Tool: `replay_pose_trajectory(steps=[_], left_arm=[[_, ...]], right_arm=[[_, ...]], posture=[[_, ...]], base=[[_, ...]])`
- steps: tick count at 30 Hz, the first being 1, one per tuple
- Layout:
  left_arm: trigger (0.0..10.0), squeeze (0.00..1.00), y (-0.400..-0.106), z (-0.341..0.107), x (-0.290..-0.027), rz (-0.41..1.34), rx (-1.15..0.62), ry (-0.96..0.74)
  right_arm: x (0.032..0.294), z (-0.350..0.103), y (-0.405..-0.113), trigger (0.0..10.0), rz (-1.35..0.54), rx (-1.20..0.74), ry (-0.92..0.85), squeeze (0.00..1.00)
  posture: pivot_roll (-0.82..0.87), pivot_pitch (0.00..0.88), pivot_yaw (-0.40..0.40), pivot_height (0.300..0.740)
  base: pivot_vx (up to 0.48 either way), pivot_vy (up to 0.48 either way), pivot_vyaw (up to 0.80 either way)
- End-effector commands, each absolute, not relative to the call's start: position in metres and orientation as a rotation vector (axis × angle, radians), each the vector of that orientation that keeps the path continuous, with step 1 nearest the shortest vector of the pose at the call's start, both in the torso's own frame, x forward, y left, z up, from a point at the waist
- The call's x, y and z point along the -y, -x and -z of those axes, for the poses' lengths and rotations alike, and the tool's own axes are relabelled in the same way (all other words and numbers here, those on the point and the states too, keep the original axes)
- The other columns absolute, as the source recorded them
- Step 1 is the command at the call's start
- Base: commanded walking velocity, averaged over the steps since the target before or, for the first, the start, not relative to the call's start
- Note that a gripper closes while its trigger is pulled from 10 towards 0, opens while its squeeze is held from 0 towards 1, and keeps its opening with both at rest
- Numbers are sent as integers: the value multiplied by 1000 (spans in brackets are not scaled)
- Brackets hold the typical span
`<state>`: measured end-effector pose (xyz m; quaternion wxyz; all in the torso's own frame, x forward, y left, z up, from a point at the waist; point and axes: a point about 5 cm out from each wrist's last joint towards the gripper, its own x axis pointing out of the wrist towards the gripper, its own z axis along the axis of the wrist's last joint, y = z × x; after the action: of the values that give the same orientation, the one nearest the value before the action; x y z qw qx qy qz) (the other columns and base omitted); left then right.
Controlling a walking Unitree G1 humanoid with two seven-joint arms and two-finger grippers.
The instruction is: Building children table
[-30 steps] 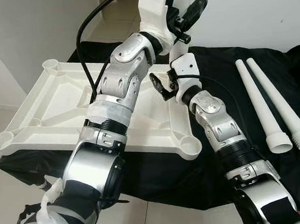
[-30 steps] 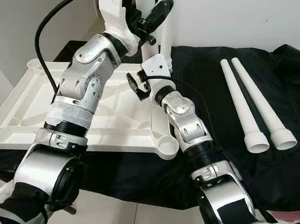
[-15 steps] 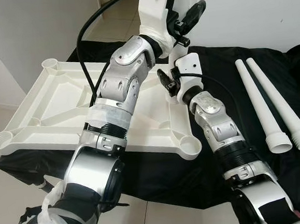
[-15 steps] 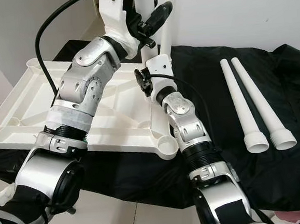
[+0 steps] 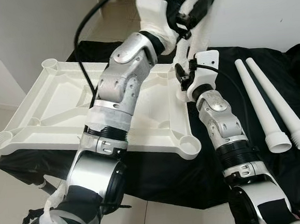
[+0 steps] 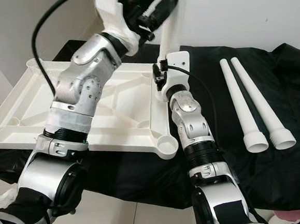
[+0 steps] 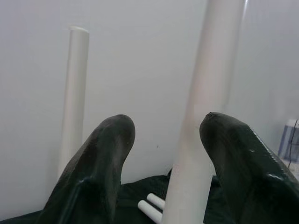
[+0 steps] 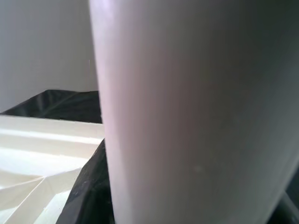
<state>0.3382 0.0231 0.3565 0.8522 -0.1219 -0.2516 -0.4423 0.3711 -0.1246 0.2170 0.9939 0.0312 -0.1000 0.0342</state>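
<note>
Held up beside the right edge of the upturned white tabletop [image 5: 61, 106], a white table leg [image 6: 170, 22] is being worked by both arms. The left gripper [image 6: 149, 5] is high at about 12 o'clock of the scene, its two black fingers [image 7: 105, 154] spread apart with the leg between them; one finger looks close against the leg, but whether it presses I cannot tell. A second upright leg [image 7: 72, 93] stands beyond in the left wrist view. The right gripper [image 6: 162, 72] sits lower on the same leg, at about 1 o'clock from the tabletop's near corner socket [image 6: 166, 143]; its wrist view is taken up by the leg at very close range, so I cannot tell how its fingers stand.

Compared with a second ago, the right wrist has swung round and moved in against the leg, and the left gripper has risen higher. My judgement: the leg is being handed from the left gripper to the right. Two spare legs [image 5: 266, 105] lie side by side on the black cloth [image 5: 224, 64] at 3 o'clock, untouched
</note>
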Motion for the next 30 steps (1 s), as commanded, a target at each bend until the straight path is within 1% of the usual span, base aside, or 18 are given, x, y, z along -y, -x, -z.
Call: replay_pose_trajectory(steps=[1,2,3,7,8,10,11,14,17,21,24,25,29,30], left_arm=[[10000,0,-336,-358,-32,958,552,271],[10000,0,-338,-358,-38,935,557,278],[10000,0,-341,-356,-44,900,552,276],[10000,0,-346,-349,-54,838,542,264],[10000,0,-346,-349,-54,838,542,264],[10000,0,-350,-332,-64,772,510,162],[10000,0,-350,-332,-64,772,510,162],[10000,0,-351,-311,-78,702,467,75],[10000,0,-351,-302,-83,683,440,56],[10000,0,-351,-275,-103,608,363,6],[10000,0,-351,-270,-105,601,352,-10],[10000,0,-350,-265,-109,593,345,-41],[10000,0,-350,-265,-109,593,345,-41],[10000,0,-349,-259,-112,587,329,-60]], right_arm=[[127,-218,-371,10000,-46,191,-101,0],[129,-217,-370,10000,-35,188,-112,0],[134,-214,-370,10000,19,171,-135,0],[141,-207,-369,10000,91,120,-171,0],[141,-207,-369,10000,91,120,-171,0],[139,-205,-365,10000,47,128,-172,0],[139,-205,-365,10000,47,128,-172,0],[139,-203,-359,10000,30,157,-157,0],[142,-202,-357,10000,44,162,-149,0],[143,-205,-348,10000,30,227,-133,0],[143,-206,-346,10000,28,239,-123,0],[143,-208,-344,10000,30,254,-107,0],[143,-208,-344,10000,30,254,-107,0],[142,-208,-341,10000,35,272,-81,0]], posture=[[-60,0,-10,740],[-60,0,-10,740],[-61,0,-16,740],[-60,0,-22,740],[-60,0,-22,740],[-57,0,-23,740],[-57,0,-23,740],[-57,0,-27,740],[-57,0,-26,740],[-61,0,-24,740],[-61,0,-24,740],[-62,0,-24,740],[-62,0,-24,740],[-63,0,-22,740]], base=[[0,0,0],[0,0,0],[0,0,0],[0,0,0],[0,0,0],[0,0,0],[0,0,0],[0,0,0],[0,0,0],[0,0,0],[0,0,0],[0,0,0],[0,0,0],[0,0,0]])
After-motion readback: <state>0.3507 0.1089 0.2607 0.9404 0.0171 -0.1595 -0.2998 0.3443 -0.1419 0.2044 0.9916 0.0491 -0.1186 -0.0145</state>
